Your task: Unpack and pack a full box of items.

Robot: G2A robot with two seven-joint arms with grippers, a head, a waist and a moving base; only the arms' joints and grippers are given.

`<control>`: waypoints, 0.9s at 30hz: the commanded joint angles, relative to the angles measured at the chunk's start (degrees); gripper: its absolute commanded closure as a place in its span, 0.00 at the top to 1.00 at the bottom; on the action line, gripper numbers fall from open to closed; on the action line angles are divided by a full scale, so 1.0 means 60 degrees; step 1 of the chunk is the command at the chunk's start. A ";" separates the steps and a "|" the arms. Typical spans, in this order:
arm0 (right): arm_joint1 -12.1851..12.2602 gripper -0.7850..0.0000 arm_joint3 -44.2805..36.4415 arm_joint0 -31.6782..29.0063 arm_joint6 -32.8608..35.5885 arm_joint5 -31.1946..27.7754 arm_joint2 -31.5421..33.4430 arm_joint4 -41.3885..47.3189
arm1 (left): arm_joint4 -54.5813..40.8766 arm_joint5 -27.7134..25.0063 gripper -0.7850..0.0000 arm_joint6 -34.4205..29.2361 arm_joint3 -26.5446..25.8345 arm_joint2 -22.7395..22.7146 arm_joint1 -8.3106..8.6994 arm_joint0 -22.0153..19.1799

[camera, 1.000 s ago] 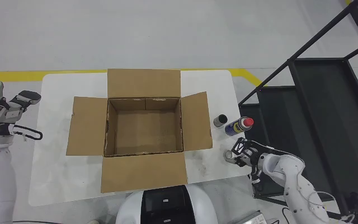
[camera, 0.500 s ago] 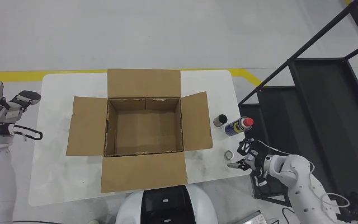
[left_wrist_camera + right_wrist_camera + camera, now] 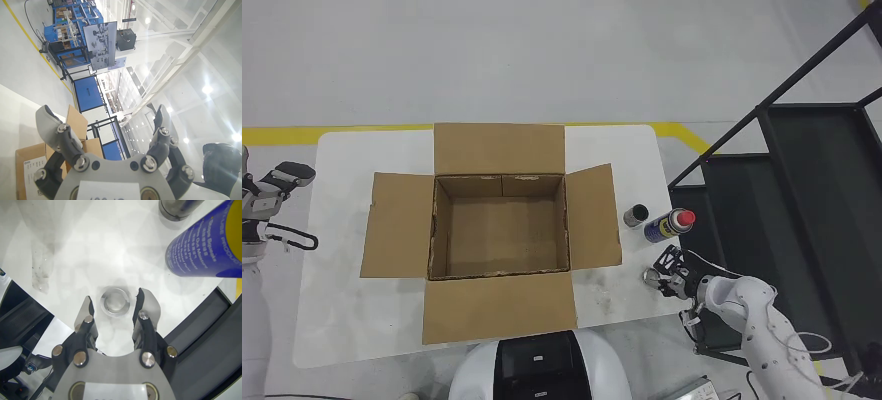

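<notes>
Standing open at the middle of the white tabletop (image 3: 342,180): one cardboard box (image 3: 499,148), four flaps spread flat, interior bare.

Contents out, all to the right of the box:
- Dark cylinder (image 3: 636,214), upright, just beside the right flap.
- Blue spray can (image 3: 669,225) with red cap, just right of the cylinder.
- Metal ring (image 3: 115,305), lying flat, nearer than the other two, close to the tabletop's near right edge.

Right gripper (image 3: 114,297): low over the ring, jaws partly spread and straddling it, a gap showing on either side; nothing held.

Left gripper (image 3: 103,111): at the far left edge of the tabletop, well apart from the box, pointed upward, jaws wide, holding nothing.

Progress, as judged: unpacking looks finished, since the box is empty; packing has not begun, with all three items left to go in. The ring appears first in line.

Hard to make out: what the cylinder is; both cans are cut off at the frame edge in the right wrist view. Whether the ring is about to be gripped or has been released cannot be told.
</notes>
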 commanded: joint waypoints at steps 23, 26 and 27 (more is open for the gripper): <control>0.0088 0.00 0.0841 0.0580 -0.0132 0.0461 -0.0481 -0.0436 | 0.0000 0.0000 1.00 0.0000 0.0000 0.0000 0.0000 0.0000; 0.0114 0.00 0.0761 0.0563 -0.0213 0.0460 -0.0427 -0.0417 | 0.0000 0.0000 1.00 0.0000 0.0000 0.0000 0.0000 0.0000; 0.0127 0.00 0.0686 0.0523 -0.0269 0.0452 -0.0382 -0.0415 | 0.0000 0.0000 1.00 0.0000 0.0000 0.0000 0.0000 0.0000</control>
